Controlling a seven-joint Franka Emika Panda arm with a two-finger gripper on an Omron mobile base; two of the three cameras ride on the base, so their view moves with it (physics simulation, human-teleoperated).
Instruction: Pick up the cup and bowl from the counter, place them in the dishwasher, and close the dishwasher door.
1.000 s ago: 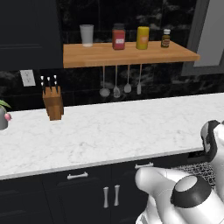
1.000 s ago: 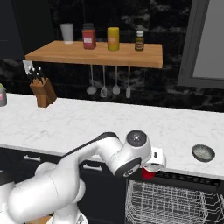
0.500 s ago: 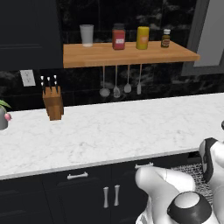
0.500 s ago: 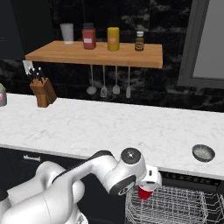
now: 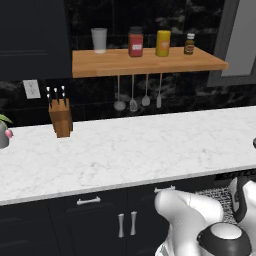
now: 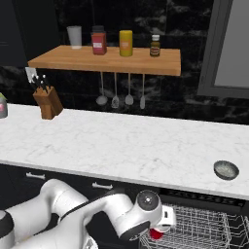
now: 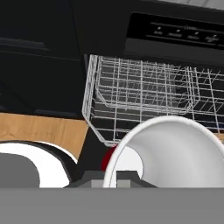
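Now, in the left base view, your arm (image 5: 200, 225) bulks up at the lower right of the frame, in front of the black cabinets. The counter (image 5: 130, 150) runs across the middle as a long white marble slab. On it, at the left, a knife block (image 5: 61, 116) stands near the wall, and a small pot with a plant (image 5: 4, 131) sits at the far left edge. Above, the wooden shelf (image 5: 145, 61) carries a pale tumbler, a red jar, a yellow jar and a small dark bottle, with utensils hanging under it.

Turning to the right base view, you see the bowl (image 6: 226, 169) resting on the counter at the right of the frame, close to the front edge. Below it, at the lower right, the dishwasher (image 6: 204, 199) stands open with its wire rack (image 6: 204, 228) pulled out. Your gripper (image 6: 159, 231) hangs at the bottom of the frame, just at the rack's left end, with the cup (image 6: 156, 234) showing red beneath it.

Finally, in the hand view, the cup's white inside and rim fill the lower right, its red outside peeking at the lower middle. The fingers (image 7: 124, 176) are pinched on the cup's rim at the bottom. Beyond it, in the upper middle, lies the grey rack.
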